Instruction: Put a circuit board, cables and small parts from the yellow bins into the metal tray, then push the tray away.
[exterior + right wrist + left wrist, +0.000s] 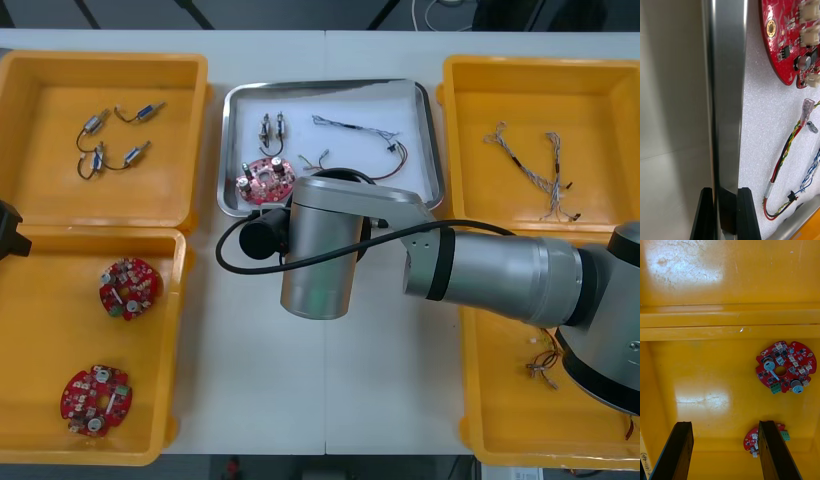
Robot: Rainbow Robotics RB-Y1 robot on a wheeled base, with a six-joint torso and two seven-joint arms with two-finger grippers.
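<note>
1. Front view: the right arm [480,265] reaches across the table [330,380] from the right, and its wrist covers the near edge of the metal tray [330,86]. In the tray lie 1 red circuit board [266,180] at the near-left corner, 2 small metal parts [272,127], a blue and white cable [350,127] and a red and yellow cable [398,152]. 4 yellow bins [600,130] flank the tray. The near left bin [40,330] holds 2 spare boards [130,288]. The left arm [8,232] sits at the left edge, between the 2 left bins.
2. Right wrist view: the right gripper [725,191] is clamped on the tray's shiny rim, with 1 black finger on each side. Inside the tray, near the rim, are the circuit board's edge and the red and yellow cable.
3. Left wrist view: the left gripper [725,423] hangs over the bin floor, its fingers wide apart and holding nothing. 1 spare board lies beyond the fingers, and another is partly hidden behind 1 finger.
</note>
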